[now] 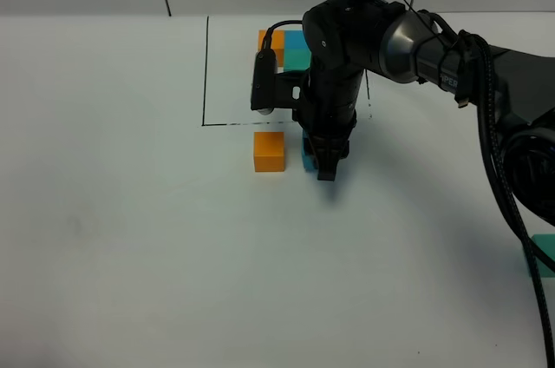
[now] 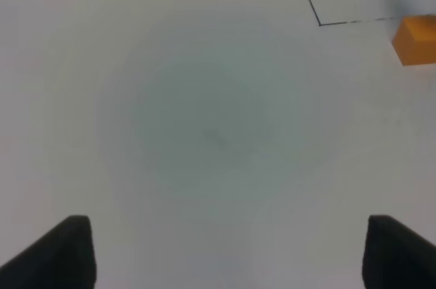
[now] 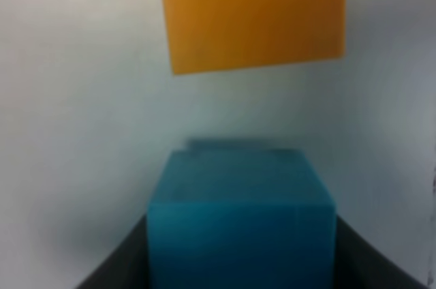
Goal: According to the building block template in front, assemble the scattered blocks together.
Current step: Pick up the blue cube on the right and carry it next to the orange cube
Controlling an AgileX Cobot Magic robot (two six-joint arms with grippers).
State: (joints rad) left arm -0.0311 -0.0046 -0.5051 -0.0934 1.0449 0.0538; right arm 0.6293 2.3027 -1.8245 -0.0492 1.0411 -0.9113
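The building block template is an orange, blue and teal-green trio at the back, framed by a black drawn line. The scattered orange cube sits on the table just in front of the frame. My right gripper points down, shut beside the scattered blue cube, which rests on the table a small gap to the right of the orange one. The right wrist view shows the blue cube in front of my shut fingers and the orange cube beyond. The scattered teal-green cube lies at the far right edge. My left gripper is open and empty over bare table.
The white table spreads wide on the left and front. The right arm's black cables hang along the right side, partly covering the teal-green cube. The left wrist view shows the frame's corner and the orange cube.
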